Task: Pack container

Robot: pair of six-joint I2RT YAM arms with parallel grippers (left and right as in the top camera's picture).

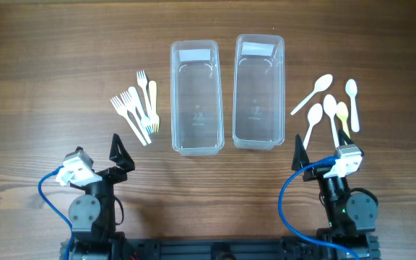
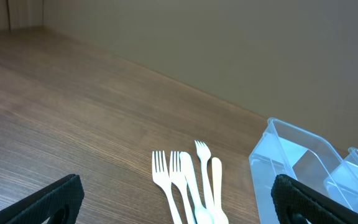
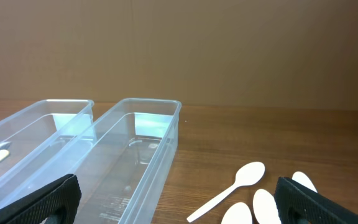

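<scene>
The table [image 1: 42,50] was brown wood, its fine dark grain running from side to side in the overhead view. The surface looked matte, with a faint sheen in the left wrist view. Behind its far edge stood a plain tan wall [image 2: 229,43], unmarked in both wrist views. At the top left of the left wrist view, 1 vertical seam [image 2: 9,14] broke the wall.

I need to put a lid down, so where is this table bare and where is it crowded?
Bare: the left side of the wooden table, beyond the white plastic forks, and the strip in front of the two clear plastic containers. Crowded: the fork cluster, the white plastic spoons, and the narrow gap between the containers.
</scene>
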